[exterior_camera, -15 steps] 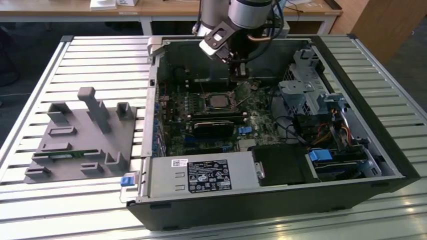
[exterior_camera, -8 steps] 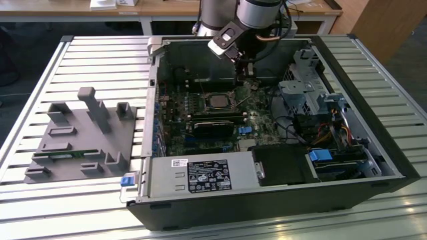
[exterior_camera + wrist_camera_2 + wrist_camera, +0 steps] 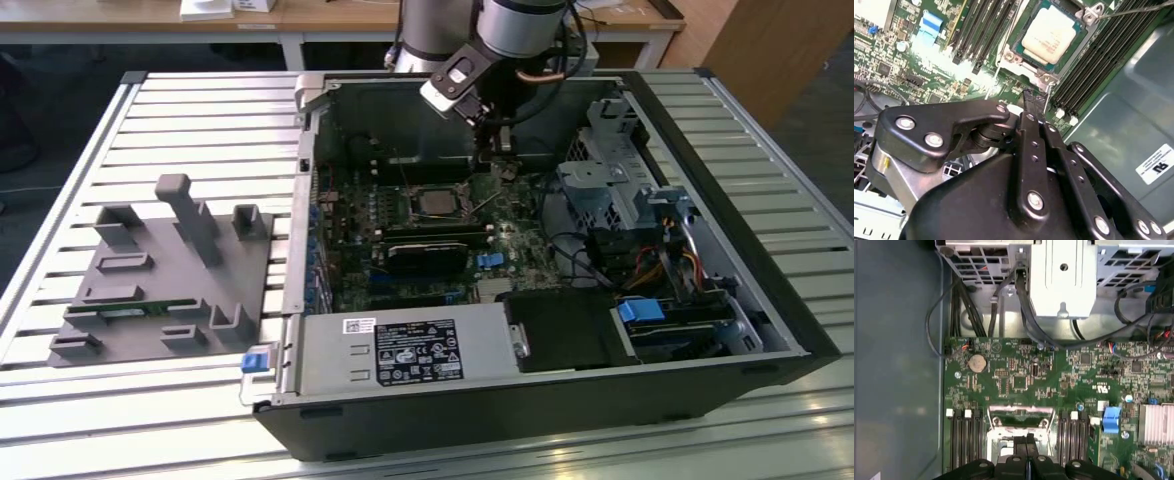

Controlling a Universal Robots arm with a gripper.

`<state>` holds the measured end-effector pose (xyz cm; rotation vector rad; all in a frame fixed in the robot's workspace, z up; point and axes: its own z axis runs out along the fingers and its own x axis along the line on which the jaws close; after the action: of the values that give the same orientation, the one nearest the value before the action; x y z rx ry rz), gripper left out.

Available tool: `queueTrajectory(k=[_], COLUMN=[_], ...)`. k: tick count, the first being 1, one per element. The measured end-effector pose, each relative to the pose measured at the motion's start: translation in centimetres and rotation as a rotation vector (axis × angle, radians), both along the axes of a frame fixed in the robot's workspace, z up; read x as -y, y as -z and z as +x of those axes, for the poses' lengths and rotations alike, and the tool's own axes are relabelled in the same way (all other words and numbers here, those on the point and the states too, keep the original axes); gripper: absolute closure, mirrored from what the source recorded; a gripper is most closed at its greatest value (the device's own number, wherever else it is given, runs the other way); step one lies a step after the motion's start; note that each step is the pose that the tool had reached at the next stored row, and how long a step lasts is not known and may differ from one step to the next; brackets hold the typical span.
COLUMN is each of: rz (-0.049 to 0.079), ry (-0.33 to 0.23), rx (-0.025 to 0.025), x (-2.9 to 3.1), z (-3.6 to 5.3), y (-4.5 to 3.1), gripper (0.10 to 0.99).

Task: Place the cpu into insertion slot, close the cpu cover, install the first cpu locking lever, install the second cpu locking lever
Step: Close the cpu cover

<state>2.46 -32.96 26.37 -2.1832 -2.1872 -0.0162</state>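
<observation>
The cpu (image 3: 1049, 32) lies flat in the insertion slot (image 3: 1024, 67), its pale metal top facing up, so the placing step looks done. The cpu cover (image 3: 1091, 12) seems to sit down around the chip as a silver frame, though the angle is too steep to be sure it is fully closed. A thin metal rod (image 3: 1134, 9), probably one of the locking levers, runs off from the slot's far corner.

The gripper (image 3: 1035, 97) hangs low over the green motherboard (image 3: 1019, 375), its fingers pressed together with nothing visible between them. The tips sit just beside a corner of the slot, a fair spot for pushing or hooking a thin part rather than grasping one.

The second wrist view gives the chip's face and the long black memory slots (image 3: 984, 25) on either side. The first wrist view looks along the gripper (image 3: 1026, 440) at the frame's edge and a coin battery (image 3: 977, 362) beyond. The exterior view shows the gripper (image 3: 503, 150) reaching into the open computer case (image 3: 747, 300) on the slatted desk (image 3: 200, 120), with a grey parts holder (image 3: 160, 280) well apart on the exterior view's left.
</observation>
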Motion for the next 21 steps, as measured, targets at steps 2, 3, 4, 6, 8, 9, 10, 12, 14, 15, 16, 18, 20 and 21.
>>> queueTrajectory(k=[2, 3, 4, 6, 8, 9, 10, 12, 14, 15, 16, 18, 20, 21], rz=[0.0, 0.0, 0.0, 0.0, 0.0, 0.0, 0.0, 0.0, 0.0, 0.0, 0.0, 0.0, 0.0, 0.0], ry=[0.0, 0.0, 0.0, 0.0, 0.0, 0.0, 0.0, 0.0, 0.0, 0.0, 0.0, 0.0, 0.0, 0.0], rx=[0.0012, 0.0015, 0.0016, 0.0017, 0.0017, 0.0017, 0.0016, 0.0016, 0.0017, 0.0017, 0.0017, 0.0016, 0.0017, 0.0017], x=[-0.01, -0.02, -0.04, -0.09, -0.15, -0.17, -0.17, -0.18, -0.18, -0.19, -0.19, -0.19, -0.19, -0.19], z=[0.38, 0.61, 0.83, 1.16, 1.48, 1.59, 1.71, 1.88, 2.05, 2.13, 2.21, 2.33, 2.41, 2.46], y=[-0.01, 0.0, 0.01, 0.02, 0.05, 0.06, 0.07, 0.11, 0.14, 0.16, 0.16, 0.18, 0.19, 0.2], gripper=[0.969, 0.969, 0.969, 0.969, 0.969, 0.969, 0.969, 0.969, 0.969, 0.969, 0.969, 0.969, 0.969, 0.969])
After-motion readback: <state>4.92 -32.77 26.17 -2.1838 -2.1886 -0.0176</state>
